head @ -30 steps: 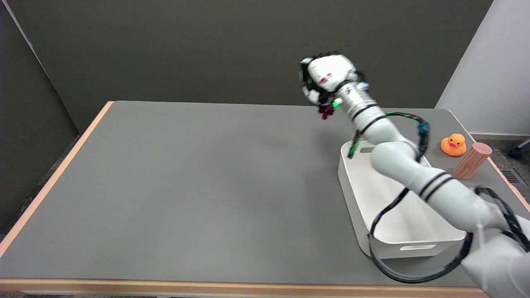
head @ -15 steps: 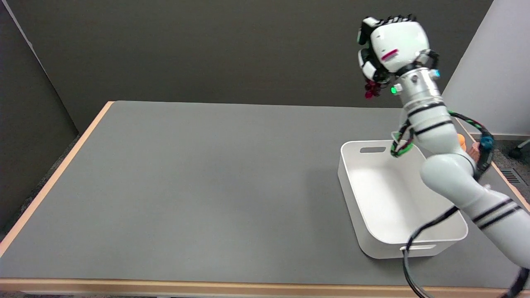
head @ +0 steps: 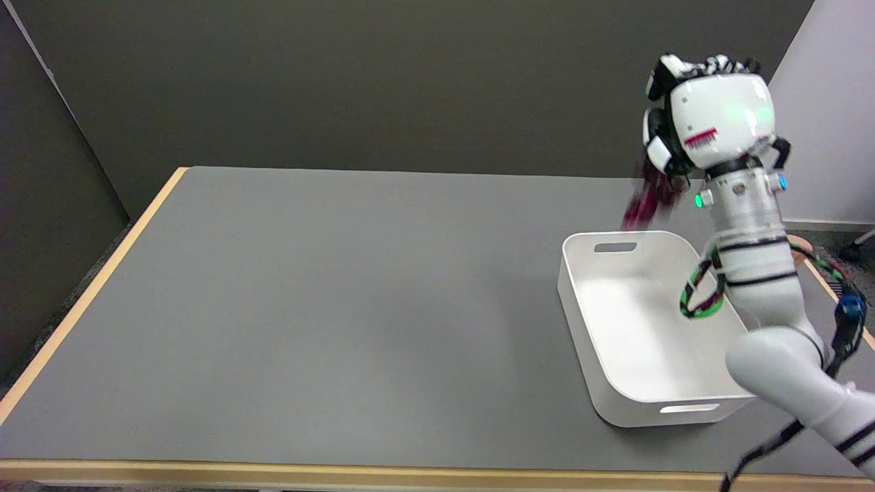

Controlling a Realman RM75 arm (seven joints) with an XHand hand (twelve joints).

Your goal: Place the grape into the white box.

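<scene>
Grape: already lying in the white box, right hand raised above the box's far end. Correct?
Not quite. The head view shows the grape as a blurred dark-red bunch hanging under the right hand, not lying in the white box, whose visible floor is bare. The hand is indeed raised above the box's far end.

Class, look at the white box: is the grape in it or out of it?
Out. The grape, a blurred dark red bunch, hangs from the right hand above the white box, whose visible floor shows nothing.

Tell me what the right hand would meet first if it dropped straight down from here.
Probably the far rim of the open white plastic box; the right hand, holding the blurred dark-red grape bunch, hangs above it. Depth is uncertain.
</scene>
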